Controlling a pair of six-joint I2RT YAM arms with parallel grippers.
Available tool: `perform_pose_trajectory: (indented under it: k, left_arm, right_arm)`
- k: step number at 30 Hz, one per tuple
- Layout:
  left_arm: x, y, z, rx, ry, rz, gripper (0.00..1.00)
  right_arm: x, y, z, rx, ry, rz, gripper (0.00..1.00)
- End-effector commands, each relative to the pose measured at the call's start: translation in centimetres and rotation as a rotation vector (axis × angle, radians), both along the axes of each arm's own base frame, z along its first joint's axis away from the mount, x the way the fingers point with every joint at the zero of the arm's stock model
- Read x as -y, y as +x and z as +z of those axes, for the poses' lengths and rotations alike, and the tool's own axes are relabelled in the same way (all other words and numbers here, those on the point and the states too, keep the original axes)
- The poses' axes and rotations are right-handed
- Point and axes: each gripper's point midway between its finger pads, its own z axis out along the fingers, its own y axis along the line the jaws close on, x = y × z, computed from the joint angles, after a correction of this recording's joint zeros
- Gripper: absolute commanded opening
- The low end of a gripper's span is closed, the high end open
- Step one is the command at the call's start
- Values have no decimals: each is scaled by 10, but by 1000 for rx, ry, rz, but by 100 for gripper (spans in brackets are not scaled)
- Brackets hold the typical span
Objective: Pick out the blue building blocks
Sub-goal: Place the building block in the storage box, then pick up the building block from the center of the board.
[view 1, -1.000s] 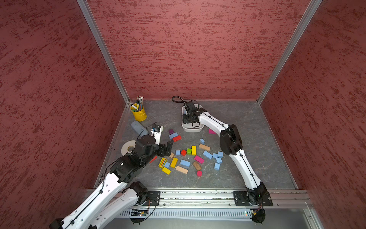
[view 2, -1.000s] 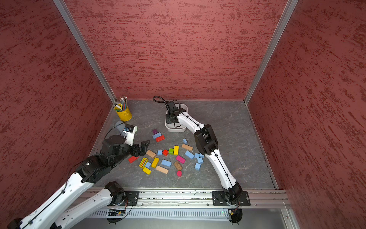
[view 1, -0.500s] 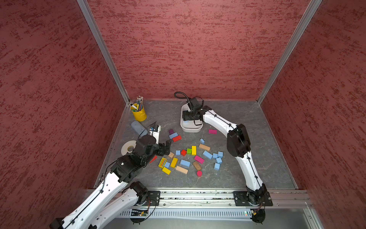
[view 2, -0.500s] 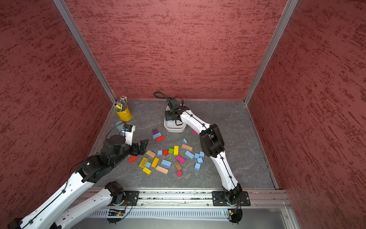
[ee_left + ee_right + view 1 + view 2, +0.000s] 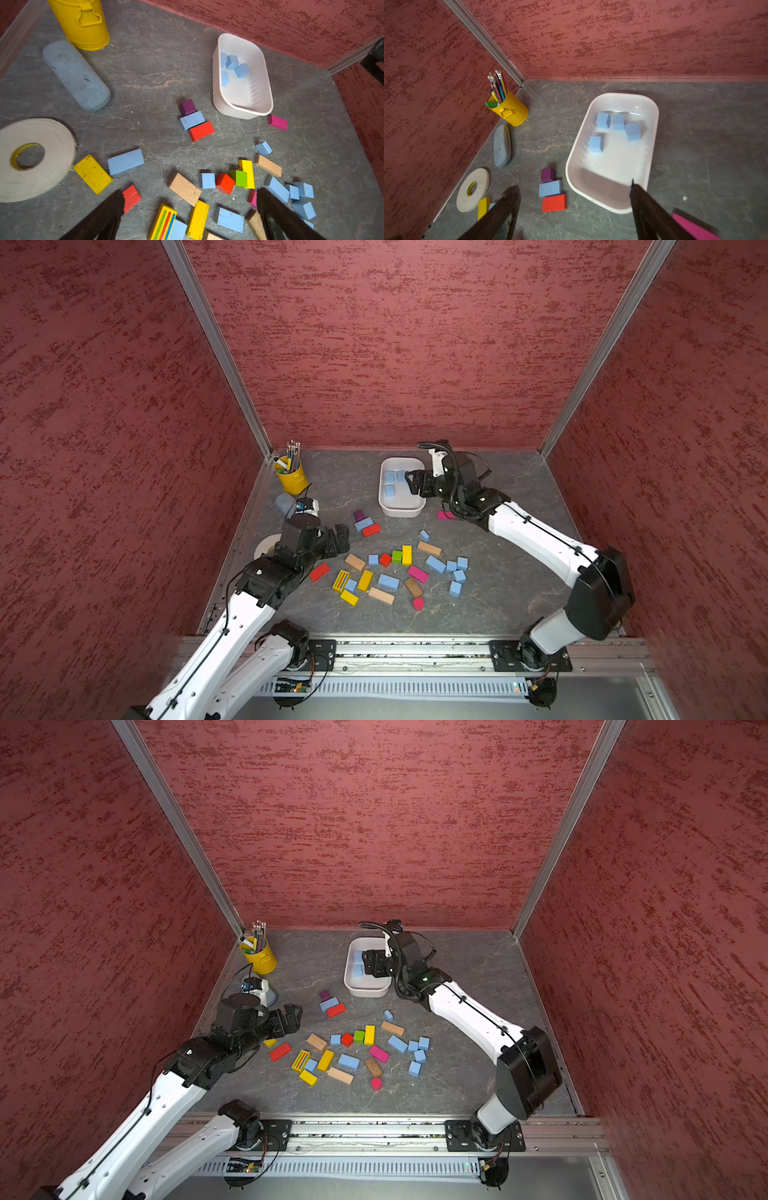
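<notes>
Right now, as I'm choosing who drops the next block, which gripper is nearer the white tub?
Right. The right gripper hangs open over the rim of the tub; the left gripper sits apart from it, beside the red block.

Yellow pencil bucket (image 5: 293, 481), back-left corner; grey-blue fabric case (image 5: 75, 74) lying beside it; white tape roll (image 5: 56, 160) flat nearby.

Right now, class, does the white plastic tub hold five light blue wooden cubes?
No, the right wrist view shows only four light blue cubes lying in the white plastic tub.
</notes>
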Motion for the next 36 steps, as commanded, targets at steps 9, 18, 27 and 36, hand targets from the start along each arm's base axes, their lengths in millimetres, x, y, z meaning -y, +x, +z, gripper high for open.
perform_pose_trajectory:
  k: [9, 18, 27, 36]
  left_arm:
    - [42, 7, 22, 66, -125, -197, 99]
    - [63, 6, 40, 107, -44, -373, 100]
    - [73, -3, 46, 174, 8, -509, 99]
    - [80, -9, 40, 201, 8, -564, 100]
  right_arm:
    - [40, -55, -12, 34, 27, -20, 92]
    - [66, -70, -42, -61, -21, -106, 93]
    - [95, -97, -88, -226, -86, -194, 93]
    - [119, -138, -159, -483, -190, -251, 86]
